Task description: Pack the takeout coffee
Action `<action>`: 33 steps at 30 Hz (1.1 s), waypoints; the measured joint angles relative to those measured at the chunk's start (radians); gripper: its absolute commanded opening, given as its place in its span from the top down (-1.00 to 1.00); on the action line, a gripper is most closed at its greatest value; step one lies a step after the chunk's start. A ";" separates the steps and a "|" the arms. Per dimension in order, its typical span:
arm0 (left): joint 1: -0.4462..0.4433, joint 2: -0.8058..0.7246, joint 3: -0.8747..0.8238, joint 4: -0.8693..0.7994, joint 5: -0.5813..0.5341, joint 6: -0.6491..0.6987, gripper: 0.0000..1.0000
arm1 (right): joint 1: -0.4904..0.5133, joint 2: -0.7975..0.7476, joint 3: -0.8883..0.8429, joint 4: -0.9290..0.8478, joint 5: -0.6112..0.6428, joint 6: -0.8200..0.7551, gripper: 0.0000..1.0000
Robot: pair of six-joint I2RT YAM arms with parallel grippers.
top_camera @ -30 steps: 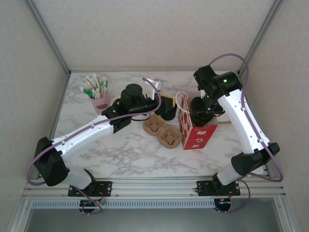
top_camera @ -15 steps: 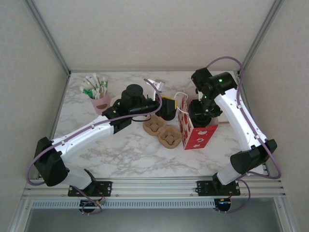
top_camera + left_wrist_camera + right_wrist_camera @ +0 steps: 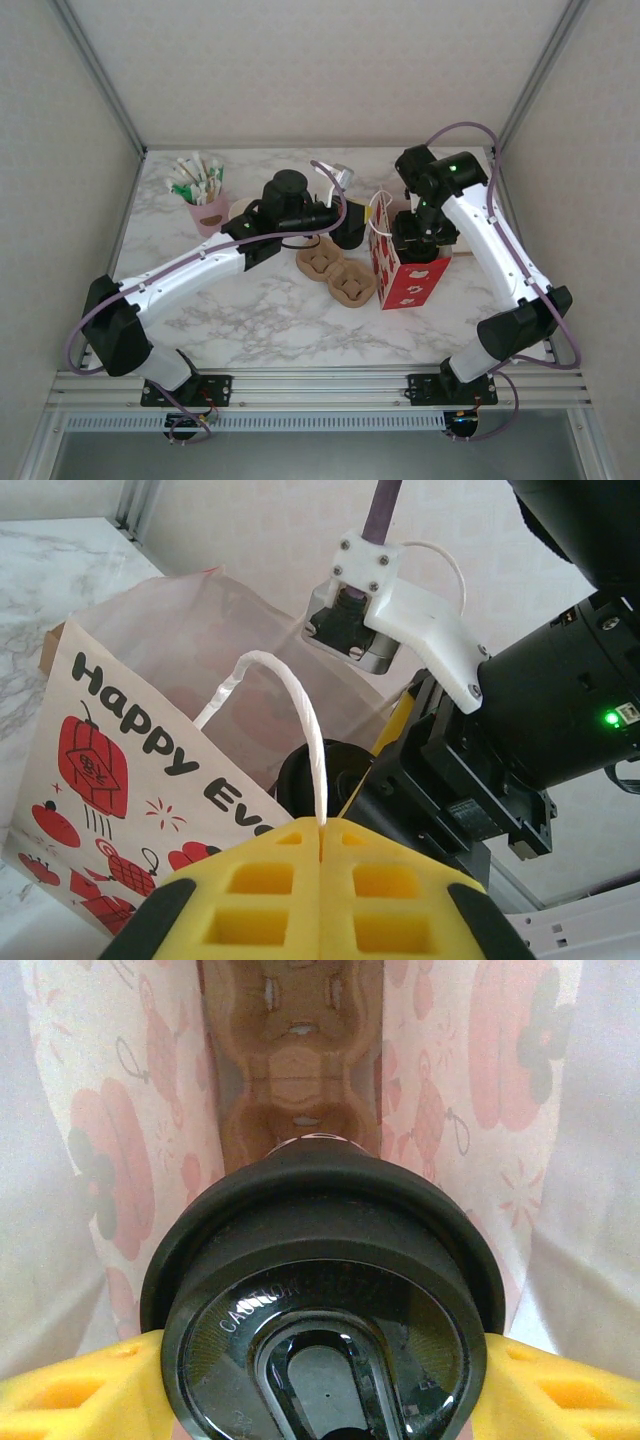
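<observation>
You have the black-lidded takeout coffee (image 3: 320, 1300) pinched between yellow fingers (image 3: 70, 1392). Beyond the jaws: brown cup carrier (image 3: 292, 1055), paper bag (image 3: 100, 1130) walls either side.

Lid of takeout coffee (image 3: 320, 1330): glossy black plastic; bag (image 3: 110, 730): matt printed paper, twisted paper handle (image 3: 314, 755); carriers (image 3: 350, 286): rough brown pulp; worktop (image 3: 250, 320): smooth, marble-look.

A robotics lab test cell: aluminium frame (image 3: 320, 385), blank wall panels (image 3: 320, 70), a marble-look tabletop (image 3: 260, 325).
</observation>
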 measured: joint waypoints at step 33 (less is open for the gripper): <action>0.000 0.014 0.000 0.002 -0.008 0.014 1.00 | -0.051 -0.005 -0.099 0.000 -0.028 -0.042 -0.38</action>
